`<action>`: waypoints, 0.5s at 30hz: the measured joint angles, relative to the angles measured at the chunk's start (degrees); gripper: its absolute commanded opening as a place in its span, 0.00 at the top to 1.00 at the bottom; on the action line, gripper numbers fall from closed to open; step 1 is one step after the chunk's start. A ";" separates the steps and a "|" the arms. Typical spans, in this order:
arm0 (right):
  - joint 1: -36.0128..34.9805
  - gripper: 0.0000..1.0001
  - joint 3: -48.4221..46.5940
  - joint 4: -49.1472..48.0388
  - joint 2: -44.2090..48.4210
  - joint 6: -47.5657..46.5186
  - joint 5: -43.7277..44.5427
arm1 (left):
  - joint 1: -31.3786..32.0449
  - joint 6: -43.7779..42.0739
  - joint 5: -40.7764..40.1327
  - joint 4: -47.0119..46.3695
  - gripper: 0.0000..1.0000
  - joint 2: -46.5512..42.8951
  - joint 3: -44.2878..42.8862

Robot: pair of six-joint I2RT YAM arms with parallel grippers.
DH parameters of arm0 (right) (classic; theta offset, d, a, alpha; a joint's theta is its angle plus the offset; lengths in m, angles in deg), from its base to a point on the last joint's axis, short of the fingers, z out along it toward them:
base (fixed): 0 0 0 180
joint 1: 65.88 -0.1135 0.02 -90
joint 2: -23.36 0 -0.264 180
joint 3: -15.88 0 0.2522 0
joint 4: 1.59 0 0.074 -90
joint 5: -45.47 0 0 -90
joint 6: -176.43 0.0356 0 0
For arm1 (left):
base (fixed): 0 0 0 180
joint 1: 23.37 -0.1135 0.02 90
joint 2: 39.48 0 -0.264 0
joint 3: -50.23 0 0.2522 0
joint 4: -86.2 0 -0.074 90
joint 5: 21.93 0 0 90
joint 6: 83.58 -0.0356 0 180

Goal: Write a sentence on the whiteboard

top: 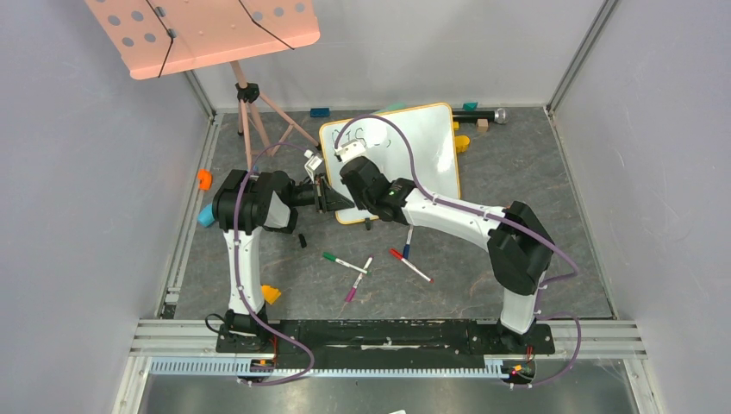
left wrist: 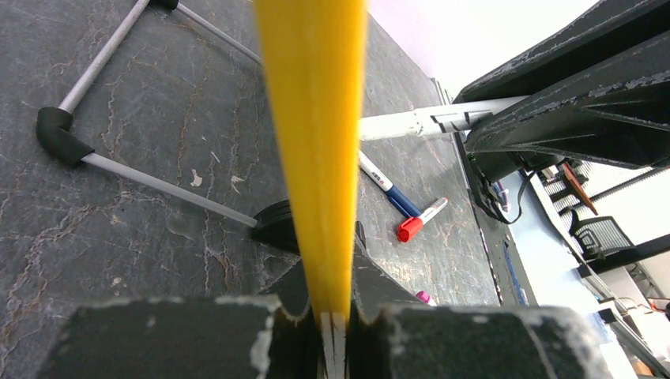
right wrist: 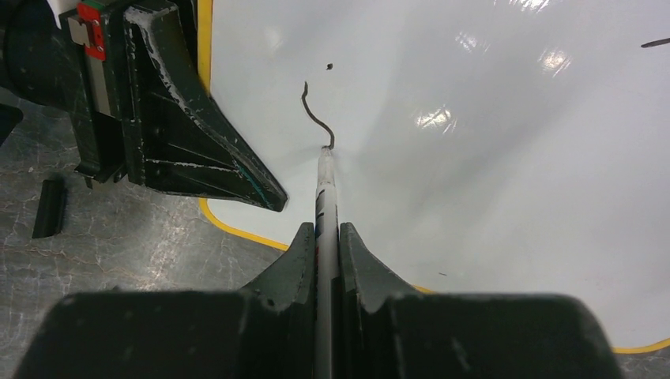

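1. The whiteboard (top: 414, 147) is gleaming glossy white inside an orange-yellow rim.
2. The sentence (right wrist: 314, 118) is showing as thin dark strokes.
3. The table (top: 569, 172) is showing dark grey with pale marbled veins.
4. The music-stand tray (top: 207, 34) is showing pink, dotted with round holes.
5. The left gripper (left wrist: 332, 316) and the right gripper (right wrist: 322, 233) are showing scuffed black.
6. The marker (right wrist: 325, 197) is showing pale grey.
7. The loose pens are showing a green cap (top: 330, 256) and a red cap (top: 396, 254).

Toward the back of the counter (top: 552, 198), a whiteboard (top: 414, 147), with a music stand (top: 248, 95) behind to its left. In front of the board, loose markers (top: 358, 269) scattered on the counter.
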 measured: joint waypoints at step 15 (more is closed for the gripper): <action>0.04 1.00 -1.44 -0.33 -0.07 0.02 -4.37 | 0.00 0.00 0.04 -0.02 0.98 0.00 0.00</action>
